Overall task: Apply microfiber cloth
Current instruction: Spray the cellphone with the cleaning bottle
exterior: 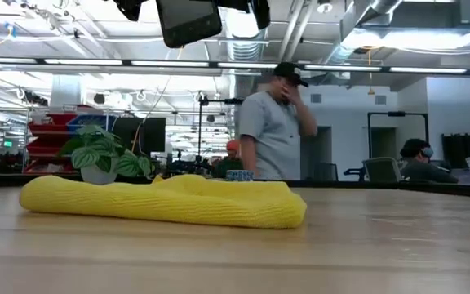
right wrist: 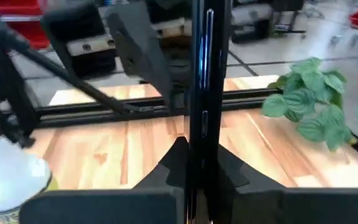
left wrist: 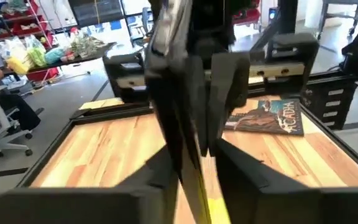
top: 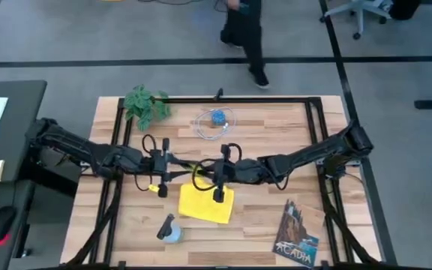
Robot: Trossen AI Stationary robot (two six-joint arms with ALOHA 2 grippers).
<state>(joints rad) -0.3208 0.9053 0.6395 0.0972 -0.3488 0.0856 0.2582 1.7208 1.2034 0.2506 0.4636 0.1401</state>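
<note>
Left gripper: above mid-table, closure cannot be told. Right gripper: clamped on the smartphone, held edge-up. Microfiber cloth: rumpled on the table beneath, untouched. Step: phone presented; next, left gripper must collect cloth.

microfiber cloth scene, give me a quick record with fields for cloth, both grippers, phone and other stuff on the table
cloth: microfiber cloth, yellow, rumpled, flat on table
right gripper: right gripper shut on smartphone, held edge-on above the cloth
left gripper: left gripper beside the cloth's corner
other: plant, spray bottle, book
</note>
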